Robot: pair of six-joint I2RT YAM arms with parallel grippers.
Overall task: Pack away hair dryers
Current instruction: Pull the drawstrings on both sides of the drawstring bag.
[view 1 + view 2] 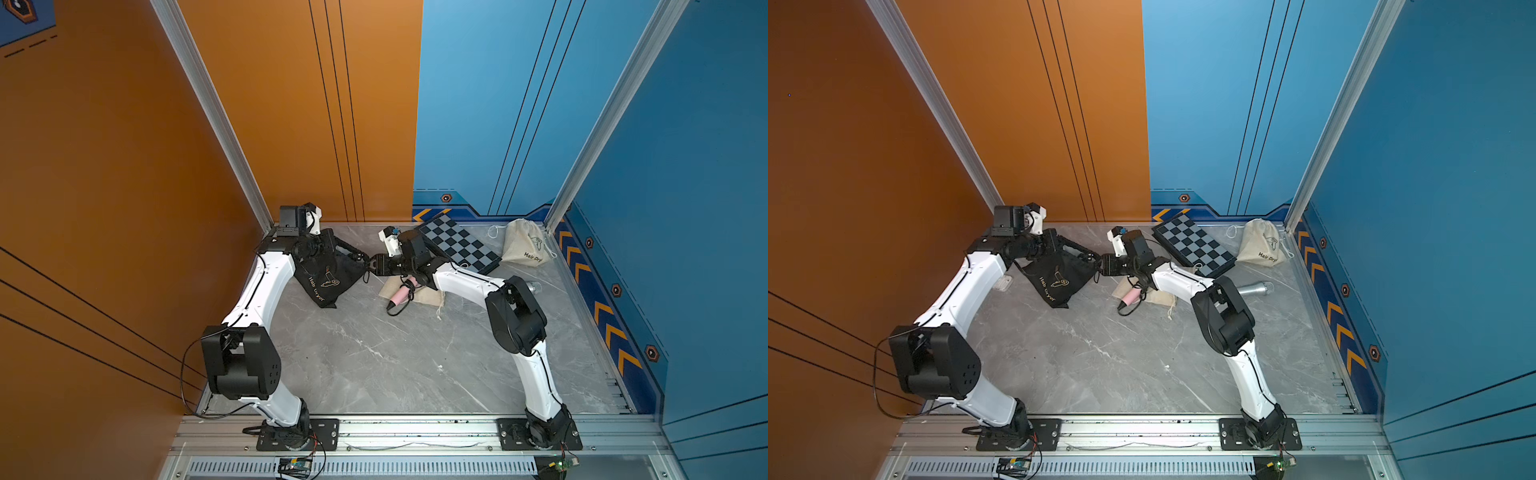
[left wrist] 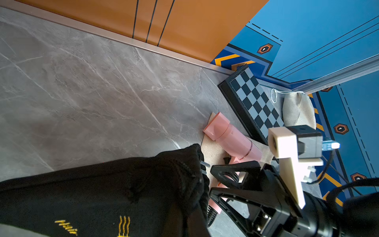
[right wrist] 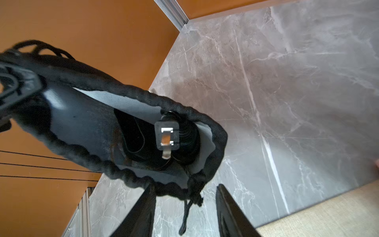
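Pink dryer (image 2: 231, 139) lies flat; dark dryer (image 3: 133, 141) sits in black bag (image 1: 328, 270).

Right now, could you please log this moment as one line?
left hand: shut on black bag rim | right hand: open at its mouth | dark dryer: inside it | pink dryer: on beige bag

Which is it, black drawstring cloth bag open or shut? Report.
Open: in the right wrist view the black drawstring cloth bag gapes wide, a black two-pronged plug visible inside.
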